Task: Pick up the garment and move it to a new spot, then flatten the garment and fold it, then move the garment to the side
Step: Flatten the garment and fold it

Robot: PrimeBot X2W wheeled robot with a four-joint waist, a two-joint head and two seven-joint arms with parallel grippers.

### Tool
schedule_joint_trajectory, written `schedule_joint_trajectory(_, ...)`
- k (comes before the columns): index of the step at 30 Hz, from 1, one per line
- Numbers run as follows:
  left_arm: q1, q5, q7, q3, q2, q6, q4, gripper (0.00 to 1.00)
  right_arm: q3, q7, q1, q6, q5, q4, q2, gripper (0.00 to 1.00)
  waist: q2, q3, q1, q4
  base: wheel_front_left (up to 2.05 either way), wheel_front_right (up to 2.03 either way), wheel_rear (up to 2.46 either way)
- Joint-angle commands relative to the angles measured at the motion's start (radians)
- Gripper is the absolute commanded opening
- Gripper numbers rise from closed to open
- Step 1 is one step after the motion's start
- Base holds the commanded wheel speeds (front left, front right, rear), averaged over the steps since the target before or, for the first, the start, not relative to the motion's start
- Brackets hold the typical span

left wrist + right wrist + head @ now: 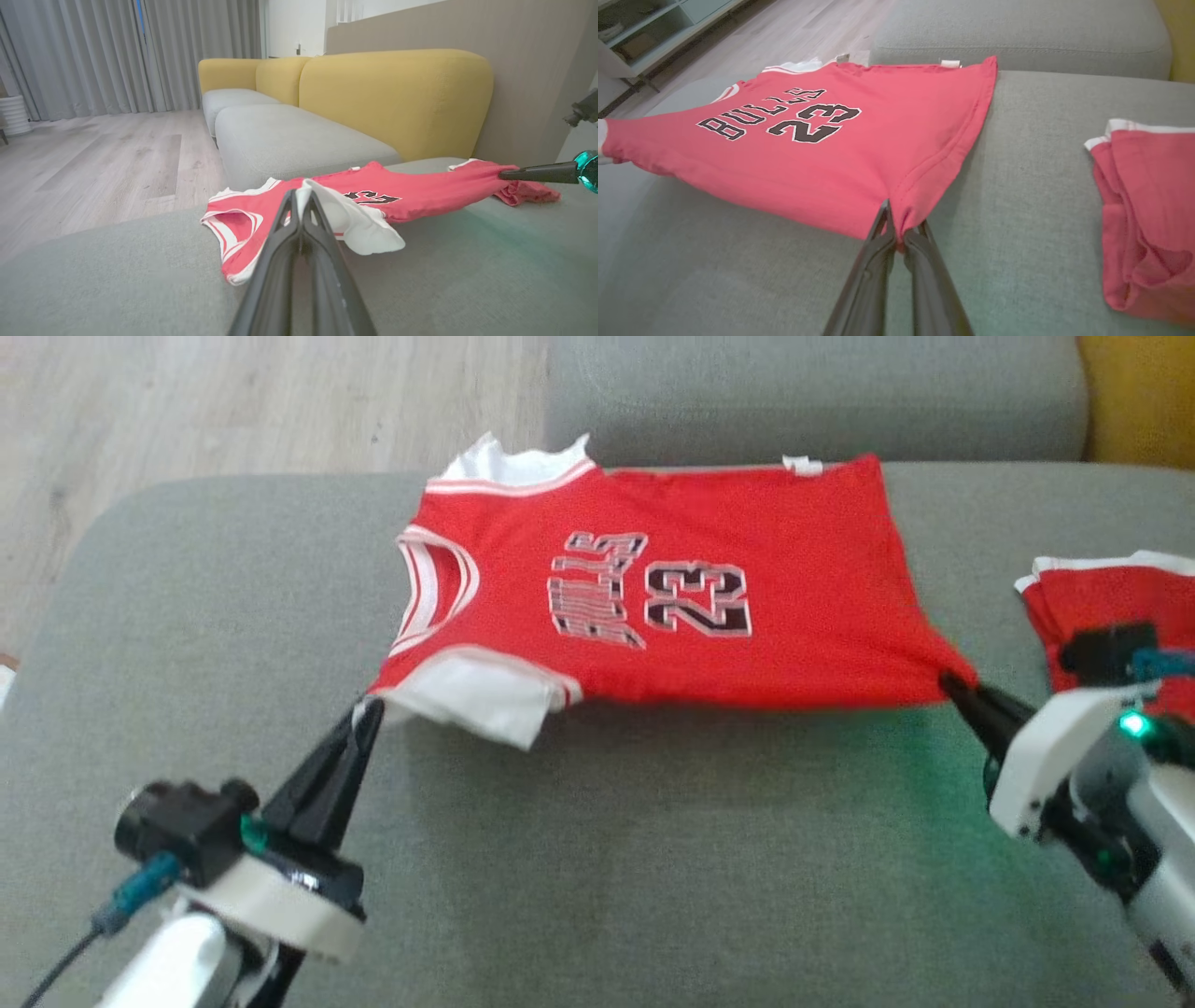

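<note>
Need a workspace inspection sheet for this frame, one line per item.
Surface: grey sofa cushion, flat.
Job's things: red jersey, print side up, spread out; near edge pulled taut between the grippers, far edge on the cushion.
Clutter: second red garment, folded, at the right, apart from the jersey.
Grippers: left gripper shut on the white cloth at the jersey's near shoulder; right gripper shut on its near hem corner.
Cables: blue cable at the left wrist camera, off the cloth.
Surroundings: wood floor, yellow backrest, grey curtains.
</note>
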Motion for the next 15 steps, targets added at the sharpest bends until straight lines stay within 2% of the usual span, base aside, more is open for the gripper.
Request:
schedule_joint_trajectory(1,-0.012,-0.002,0.007,0.037,0.052,0.011,-0.049,0.0,-0.016,0.009,0.02,-0.001,0.011,-0.047,-0.036,0.0,-0.0001,-0.018,0.0002,0.004,0.0,0.0,0.0)
schedule_joint_trajectory(7,0.068,-0.005,0.038,0.027,0.083,0.041,-0.146,0.0,-0.093,0.075,0.136,-0.001,0.003,-0.164,-0.057,0.0,-0.0001,-0.023,0.0002,-0.002,0.0,0.0,0.0)
schedule_joint_trajectory(15,0.031,0.001,0.034,0.035,0.075,0.055,-0.143,0.0,-0.206,0.135,0.177,-0.001,-0.06,-0.253,-0.029,0.0,-0.0001,0.003,0.0002,-0.013,0.0,0.0,0.0)
